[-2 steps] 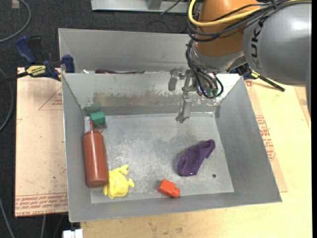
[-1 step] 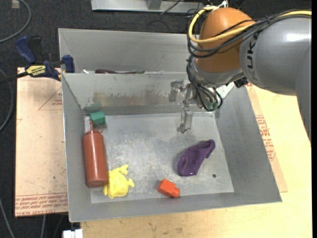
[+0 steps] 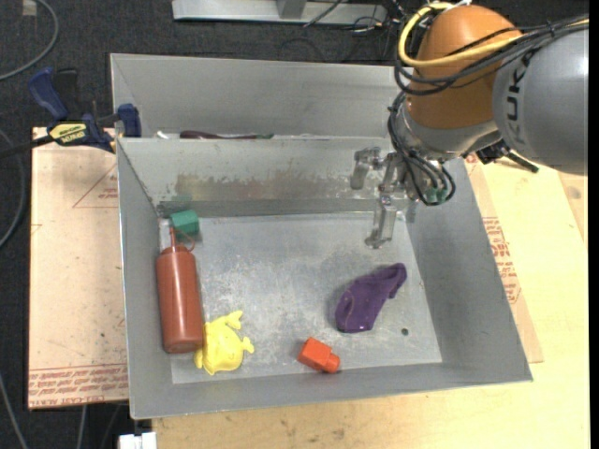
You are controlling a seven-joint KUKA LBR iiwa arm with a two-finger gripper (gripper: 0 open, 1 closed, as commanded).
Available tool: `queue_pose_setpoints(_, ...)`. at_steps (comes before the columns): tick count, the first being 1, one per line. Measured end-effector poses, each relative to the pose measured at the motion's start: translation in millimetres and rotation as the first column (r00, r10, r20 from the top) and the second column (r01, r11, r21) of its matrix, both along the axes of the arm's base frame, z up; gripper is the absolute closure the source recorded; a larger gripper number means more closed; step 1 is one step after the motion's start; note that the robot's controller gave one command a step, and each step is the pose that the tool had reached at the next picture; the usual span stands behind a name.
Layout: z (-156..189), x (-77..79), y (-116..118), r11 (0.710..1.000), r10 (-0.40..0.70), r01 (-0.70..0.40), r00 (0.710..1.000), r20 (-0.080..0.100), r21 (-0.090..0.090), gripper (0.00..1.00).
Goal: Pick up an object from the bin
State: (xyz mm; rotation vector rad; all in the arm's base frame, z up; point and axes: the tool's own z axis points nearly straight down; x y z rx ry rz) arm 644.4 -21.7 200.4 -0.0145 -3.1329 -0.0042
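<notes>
Nothing had been picked yet, as far as could be seen: every loose thing lay on the floor of the bin [image 3: 281,92] and none was lifted. Nearest the camera, an orange block [image 3: 319,354] lay just in front of and to the left of the purple aubergine-shaped thing [image 3: 369,298], apart from it. A yellow toy figure [image 3: 225,346] sat well to the left of the purple thing, against the foot of a red-brown bottle [image 3: 180,297] that lay along the left wall. The purple thing itself lay right of the middle, its thin end pointing away from the camera. The end effector [image 3: 378,238] hung beyond that thin end, near it but apart. It looked open, its two fingers apart with nothing between them, so the approach, the grasp and the lift were all left to do. By position the purple thing seemed the likeliest pick, though that was only a guess. Farther back and far to its left, a green block [image 3: 185,222] sat at the bottle's top; whether it was the bottle's cap or a separate piece was hard to tell. A dark strip [image 3: 225,136] along the far wall was too thin to name. Cables and the arm's orange cover [image 3: 459,64] hid the end effector's upper part.
</notes>
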Motion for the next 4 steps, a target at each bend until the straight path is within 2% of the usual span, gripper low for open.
queue_pose_setpoints(1,-12.6,-12.7,-2.7,0.997,0.081,-0.080,0.996,0.028,-0.005,0.00)
queue_pose_setpoints(2,-69.7,-33.7,-25.6,0.989,0.145,-0.145,0.989,0.013,0.002,0.00)
queue_pose_setpoints(3,-89.0,-84.6,-23.0,0.994,0.114,-0.114,0.993,0.009,-0.002,0.00)
queue_pose_setpoints(4,-130.4,-98.6,-77.3,0.867,0.499,-0.499,0.867,0.016,-0.001,1.00)
